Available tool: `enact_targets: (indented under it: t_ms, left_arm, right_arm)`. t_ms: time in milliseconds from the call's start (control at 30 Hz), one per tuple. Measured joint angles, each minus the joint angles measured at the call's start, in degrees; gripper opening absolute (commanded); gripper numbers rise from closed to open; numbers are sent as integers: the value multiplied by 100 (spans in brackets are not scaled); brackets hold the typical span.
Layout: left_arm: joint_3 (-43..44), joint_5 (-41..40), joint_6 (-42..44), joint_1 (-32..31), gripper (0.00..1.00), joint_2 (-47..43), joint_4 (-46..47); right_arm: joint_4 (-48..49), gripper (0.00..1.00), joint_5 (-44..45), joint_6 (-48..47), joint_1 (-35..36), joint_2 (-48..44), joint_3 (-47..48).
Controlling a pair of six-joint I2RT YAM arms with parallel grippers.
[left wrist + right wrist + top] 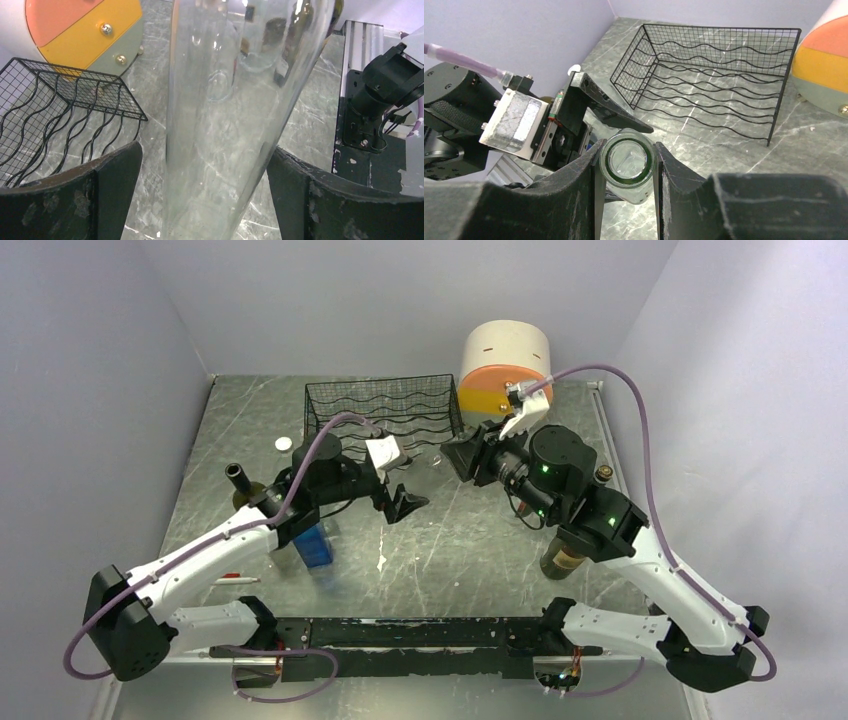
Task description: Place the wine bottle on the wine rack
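Item: bottle [630, 164], clear glass, open mouth.
- Location: centre of the overhead view, between the two grippers and just below the rack [385, 415] in frame. It is apart from the rack, not on it.

Right gripper [629, 148]: clamped on the bottle's neck, just under the rim. One finger presses each side, lower centre of the right wrist view.

Left gripper [205, 150]: jaws spread wide.
- The bottle's body passes between the fingers [100, 195] in the left wrist view.
- A gap shows on each side, with no contact.

Rack: black wire box with wavy tiers.
- It stands on the table [450, 560] at upper centre of the overhead view.
- No bottle is in it.

Drawer unit [505, 365]: round, in cream, orange and yellow, just right of the rack.

Other stock, overhead view:
- Dark bottle [240, 480], upright, at left.
- Blue object [314, 544], under the left arm.
- Brown bottle [562, 562], partly hidden beneath the right arm.
- White cap [284, 443], left of the rack.
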Motion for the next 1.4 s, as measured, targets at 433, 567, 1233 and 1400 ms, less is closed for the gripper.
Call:
enact_targets:
  t_ms: [433, 567, 1233, 1400]
  left_arm:
    - [719, 273, 173, 0, 96, 258, -564]
    - [835, 396, 184, -9, 90, 291, -514]
    - [960, 313, 992, -24, 7, 472, -319]
    - [750, 50, 2229, -2, 7, 289, 55]
  right_arm:
    - [-33, 0, 22, 26, -24, -208, 2]
    - [0, 0, 28, 26, -24, -409, 2]
    - [-542, 87, -208, -188, -22, -835, 341]
    - [-994, 88, -105, -337, -22, -999, 684]
